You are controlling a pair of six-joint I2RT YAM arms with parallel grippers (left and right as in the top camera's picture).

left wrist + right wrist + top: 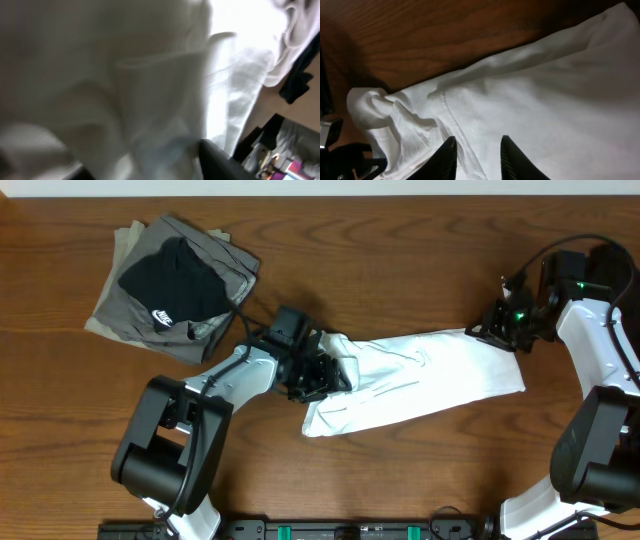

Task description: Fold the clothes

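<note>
A dark wooden table (400, 240) is seen from overhead, its grain running side to side. Of the room, only a blurred corner of clutter (280, 162) is caught by the left wrist view. The white T-shirt (430, 375) is laid across the middle of the table as a long folded band, well apart from a pile of grey garments (125, 300) at the far left corner, on which a black garment (175, 275) with a small white logo (162, 317) is set. That pile is shown only from overhead. The left gripper (318, 377) is placed at the bunched left end of the band. Its wrist view is filled with blurred white cloth (150, 75) around one dark finger (215, 160), so whether it pinches cannot be told. The right gripper (500, 330) is set at the band's far right corner. There its fingers (447, 157) are seen parted, with a stitched hem (457, 127) running between them.
</note>
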